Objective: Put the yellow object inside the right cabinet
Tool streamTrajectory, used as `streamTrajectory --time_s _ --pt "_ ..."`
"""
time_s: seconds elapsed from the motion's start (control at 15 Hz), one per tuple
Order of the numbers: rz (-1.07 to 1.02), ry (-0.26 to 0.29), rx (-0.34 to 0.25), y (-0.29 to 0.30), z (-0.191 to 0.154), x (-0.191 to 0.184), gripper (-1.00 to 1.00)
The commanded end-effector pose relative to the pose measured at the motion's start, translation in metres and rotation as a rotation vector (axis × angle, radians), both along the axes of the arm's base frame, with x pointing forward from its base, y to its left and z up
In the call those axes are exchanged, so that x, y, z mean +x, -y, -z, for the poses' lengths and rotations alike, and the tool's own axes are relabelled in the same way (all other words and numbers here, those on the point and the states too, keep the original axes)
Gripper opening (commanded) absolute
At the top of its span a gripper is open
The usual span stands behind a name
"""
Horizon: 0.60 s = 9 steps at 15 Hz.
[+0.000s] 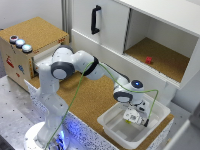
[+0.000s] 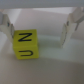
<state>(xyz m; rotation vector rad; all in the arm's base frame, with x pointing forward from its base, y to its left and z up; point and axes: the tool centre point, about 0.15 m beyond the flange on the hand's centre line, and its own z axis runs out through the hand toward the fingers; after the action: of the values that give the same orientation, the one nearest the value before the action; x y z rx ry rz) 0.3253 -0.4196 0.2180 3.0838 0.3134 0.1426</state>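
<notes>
The yellow object (image 2: 26, 44) is a small yellow cube with black letters on its faces. It rests on the white floor of a tub. In the wrist view my gripper (image 2: 37, 35) is open and straddles it, with the cube close to one finger (image 2: 7, 27) and well apart from the other. The exterior view shows the gripper (image 1: 136, 116) lowered inside the white tub (image 1: 120, 134), partly hiding the cube. The right cabinet (image 1: 167, 65), white-walled with a cork floor, stands open at the back on the exterior view's right.
A small red cube (image 1: 148, 60) lies on the cabinet floor. A white door with a black handle (image 1: 95, 20) is to the compartment's left. A cork-topped wooden box with round buttons (image 1: 30, 42) stands at the exterior view's left.
</notes>
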Motion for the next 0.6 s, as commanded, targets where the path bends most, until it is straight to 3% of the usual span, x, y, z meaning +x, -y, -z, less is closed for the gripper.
streamTrajectory --time_s 0.0,0.2,0.53 --pt "-0.076 0.080 -0.016 -0.031 -0.022 -0.022 -1.00" --pt "-0.135 0.067 -0.062 -0.054 -0.027 -0.028 -1.00" --pt "-0.167 0.064 -0.062 -0.063 -0.027 -0.034 -1.00"
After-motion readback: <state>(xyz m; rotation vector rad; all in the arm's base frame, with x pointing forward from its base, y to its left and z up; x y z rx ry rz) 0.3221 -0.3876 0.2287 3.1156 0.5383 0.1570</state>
